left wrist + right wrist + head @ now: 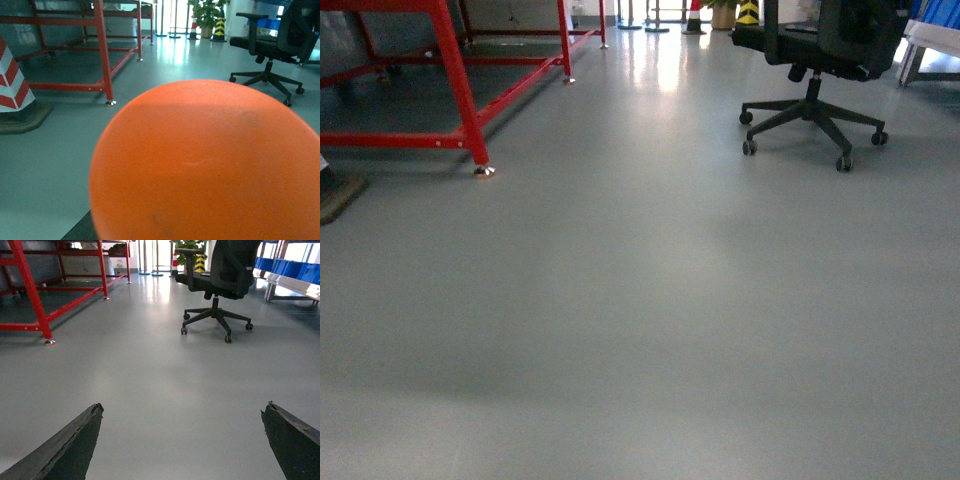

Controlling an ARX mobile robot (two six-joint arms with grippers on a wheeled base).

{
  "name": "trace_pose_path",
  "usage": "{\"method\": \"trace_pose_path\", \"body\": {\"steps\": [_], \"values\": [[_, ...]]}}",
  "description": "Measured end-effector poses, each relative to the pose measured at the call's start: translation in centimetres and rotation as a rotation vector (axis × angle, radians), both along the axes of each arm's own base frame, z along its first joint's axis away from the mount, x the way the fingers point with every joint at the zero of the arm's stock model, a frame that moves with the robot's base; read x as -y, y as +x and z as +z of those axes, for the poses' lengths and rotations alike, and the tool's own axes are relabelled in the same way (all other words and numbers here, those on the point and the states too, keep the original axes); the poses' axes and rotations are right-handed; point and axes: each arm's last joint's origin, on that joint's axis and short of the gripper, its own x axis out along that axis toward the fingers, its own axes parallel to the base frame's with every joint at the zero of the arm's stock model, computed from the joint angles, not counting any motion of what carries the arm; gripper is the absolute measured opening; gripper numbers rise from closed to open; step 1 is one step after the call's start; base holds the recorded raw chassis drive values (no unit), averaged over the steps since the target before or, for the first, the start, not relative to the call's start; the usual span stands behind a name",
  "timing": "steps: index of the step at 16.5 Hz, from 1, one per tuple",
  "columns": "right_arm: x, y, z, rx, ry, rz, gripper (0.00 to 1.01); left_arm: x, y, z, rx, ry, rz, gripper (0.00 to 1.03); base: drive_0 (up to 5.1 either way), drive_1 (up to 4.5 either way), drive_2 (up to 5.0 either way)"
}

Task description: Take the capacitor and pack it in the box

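2 fingers [65, 450] of the right hand [182, 440] are spreading wide over bare floor [650, 300]; the left hand is gripping an orange dome [210, 165].

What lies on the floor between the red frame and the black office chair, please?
Only bare grey floor lies between the red frame and the office chair, seen plainly in the head view.

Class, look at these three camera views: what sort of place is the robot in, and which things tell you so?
Probably a workshop or industrial lab: a smooth grey floor, a red steel frame, a black office chair and a striped traffic cone.
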Motion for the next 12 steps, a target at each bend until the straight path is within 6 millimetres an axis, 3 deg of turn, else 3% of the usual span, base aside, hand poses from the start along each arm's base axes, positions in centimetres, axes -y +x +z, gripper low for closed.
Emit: {"method": "trace_pose_path", "body": {"steps": [12], "values": [[0.0,0.0,-0.02,-0.002,0.0,0.0,0.98,0.0,0.0,-0.01,-0.001,0.0,0.0,0.44,-5.1,2.4,2.4]]}}
